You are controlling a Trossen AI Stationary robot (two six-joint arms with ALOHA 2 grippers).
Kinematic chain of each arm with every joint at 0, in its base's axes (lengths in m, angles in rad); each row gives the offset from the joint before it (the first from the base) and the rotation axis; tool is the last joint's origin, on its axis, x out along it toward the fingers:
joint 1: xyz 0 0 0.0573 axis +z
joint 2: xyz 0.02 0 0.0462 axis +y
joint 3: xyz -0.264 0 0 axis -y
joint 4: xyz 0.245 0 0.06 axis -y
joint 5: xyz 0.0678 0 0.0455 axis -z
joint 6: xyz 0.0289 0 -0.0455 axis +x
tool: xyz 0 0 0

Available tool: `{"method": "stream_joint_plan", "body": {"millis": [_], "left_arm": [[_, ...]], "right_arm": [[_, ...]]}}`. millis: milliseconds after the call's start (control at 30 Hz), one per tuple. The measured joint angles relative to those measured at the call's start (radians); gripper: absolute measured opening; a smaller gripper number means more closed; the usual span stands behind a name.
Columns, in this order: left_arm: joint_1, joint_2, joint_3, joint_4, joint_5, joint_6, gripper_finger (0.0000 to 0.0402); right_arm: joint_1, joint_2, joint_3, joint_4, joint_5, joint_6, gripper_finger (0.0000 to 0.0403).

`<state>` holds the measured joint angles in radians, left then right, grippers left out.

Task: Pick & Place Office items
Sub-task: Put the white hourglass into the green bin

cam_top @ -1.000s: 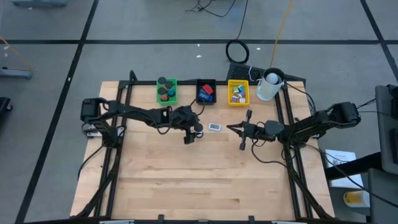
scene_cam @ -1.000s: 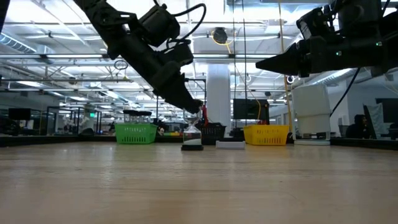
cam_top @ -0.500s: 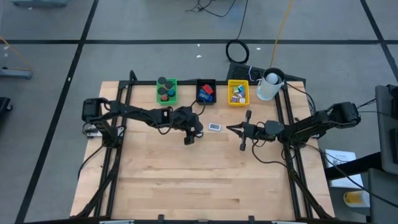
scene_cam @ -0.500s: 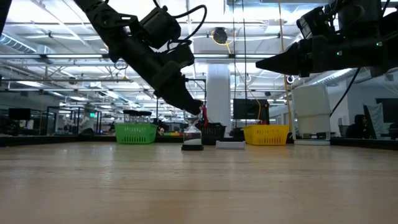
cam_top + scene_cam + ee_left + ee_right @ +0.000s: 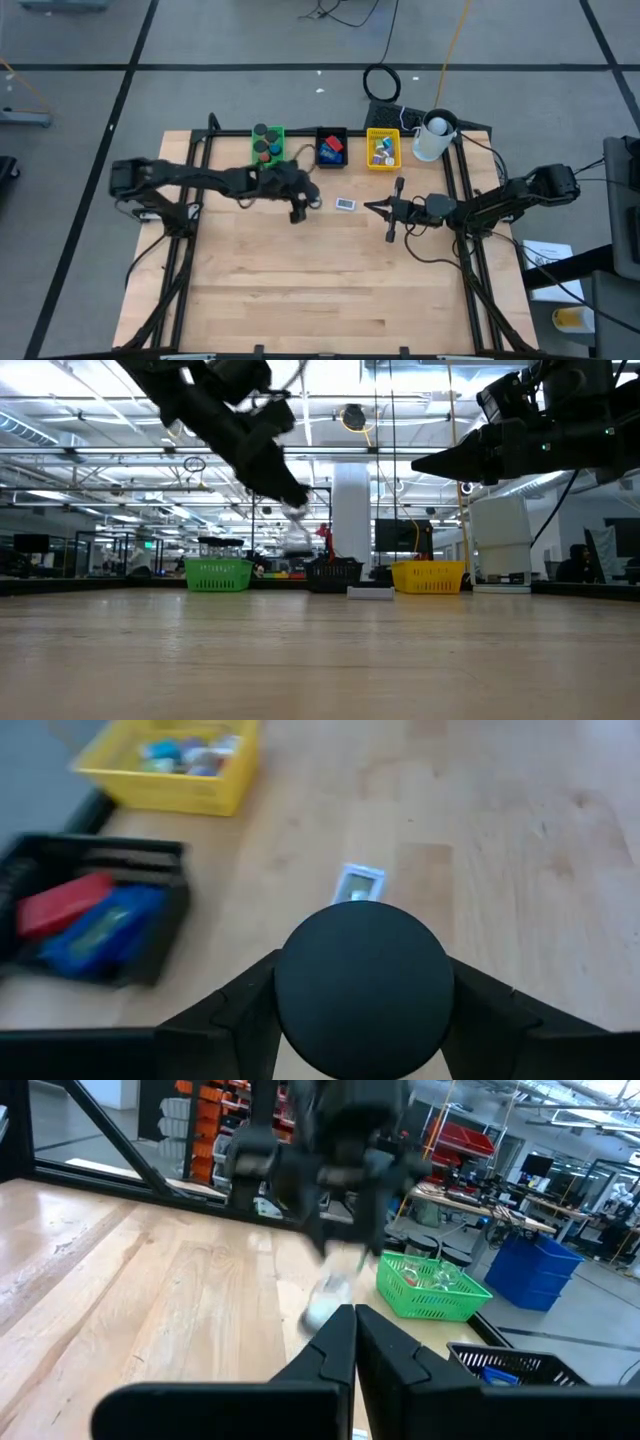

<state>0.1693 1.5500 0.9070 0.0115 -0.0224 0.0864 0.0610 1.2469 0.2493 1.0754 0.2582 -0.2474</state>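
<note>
My left gripper point(image 5: 297, 211) hangs above the table in front of the gap between the green and black trays, shut on a clear jar with a dark round lid point(image 5: 362, 982). The jar shows as a pale blur under the fingers in the low view point(image 5: 297, 539). A small white piece point(image 5: 345, 204) lies flat on the wood to its right, also visible in the left wrist view point(image 5: 358, 884). My right gripper point(image 5: 368, 207) waits shut and empty above the table, right of that piece, pointing toward the left edge. Other dark-lidded jars, blocks and small pieces lie in the three trays. My left gripper pinches the dark-lidded jar between its two fingers point(image 5: 243, 1006), one on each opposite side of the jar's rim point(image 5: 292, 990). The fingers come slanting down from the table's left. The jar is lifted clear of the table.
Green, black point(image 5: 331, 146) and yellow point(image 5: 383, 149) trays stand in a row at the far edge, with a white cup point(image 5: 433, 138) to their right. Black frame rails run along both table sides. Bare wood point(image 5: 330, 290) fills the near half.
My left gripper has risen with the dark-lidded jar, which stood on the table a second ago and is now lifted clear. It has also shifted a little toward the far-left, toward the green tray. The white piece and my right arm have stayed put.
</note>
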Motion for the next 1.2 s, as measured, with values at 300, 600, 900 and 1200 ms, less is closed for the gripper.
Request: {"method": "stream_joint_plan", "body": {"millis": [300, 600, 900, 1200], "left_arm": [[0.115, -0.272, 0.000, -0.250, -0.284, -0.134, 0.0228], [0.318, -0.274, -0.113, -0.181, -0.294, -0.148, 0.0223], [0.409, -0.276, -0.217, 0.030, -0.208, -0.153, 0.0213], [0.417, -0.276, -0.277, 0.094, -0.221, -0.148, 0.0234]], "right_arm": [[0.000, 0.000, 0.000, -0.003, 0.000, 0.000, 0.0001], [0.000, 0.000, 0.000, -0.003, 0.000, 0.000, 0.0001], [0.000, 0.000, 0.000, -0.003, 0.000, 0.000, 0.0001], [0.000, 0.000, 0.000, -0.003, 0.000, 0.000, 0.0001]]}}
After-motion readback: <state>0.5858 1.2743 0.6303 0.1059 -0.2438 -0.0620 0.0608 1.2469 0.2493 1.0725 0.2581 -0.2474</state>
